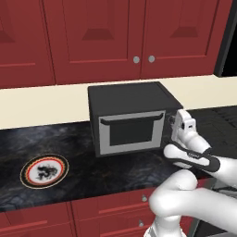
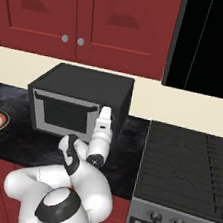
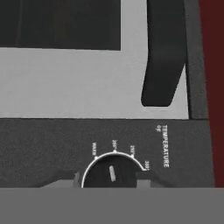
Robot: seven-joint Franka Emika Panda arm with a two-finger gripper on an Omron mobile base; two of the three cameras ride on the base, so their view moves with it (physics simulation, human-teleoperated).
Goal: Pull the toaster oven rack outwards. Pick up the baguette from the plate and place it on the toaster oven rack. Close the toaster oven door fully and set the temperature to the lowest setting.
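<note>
While the pincer sits at the oven's control strip, the scene reads so:

Oven: the black oven (image 1: pixel 132 118) stands on the table (image 1: pixel 69 139) straight ahead of the pincer, back against the cream wall.
Door: the grey door (image 1: pixel 132 132) is shut flat against the front, just left of the pincer in the left base view; its dark bar handle (image 3: pixel 164 57) lies beyond the fingertips in the hand view.
Knob: a round dark knob (image 3: pixel 112 173) marked TEMPERATURE lies directly before the pincer, between the two fingertips, its light pointer mark toward the low end of the dial scale.
Pincer: the pincer (image 3: pixel 107 179) is at the knob with a fingertip (image 3: pixel 65 178) on either side of it; jaws stand a little apart, and whether they press the knob I cannot tell.
Plate: the plate (image 1: pixel 44 170) lies well apart from the pincer, far to its left on the table, with nothing on it.
Stove: a black stovetop (image 2: pixel 191 166) lies to the pincer's right.
Cabinets: red cabinets (image 1: pixel 97 37) hang above, beyond the pincer.
</note>
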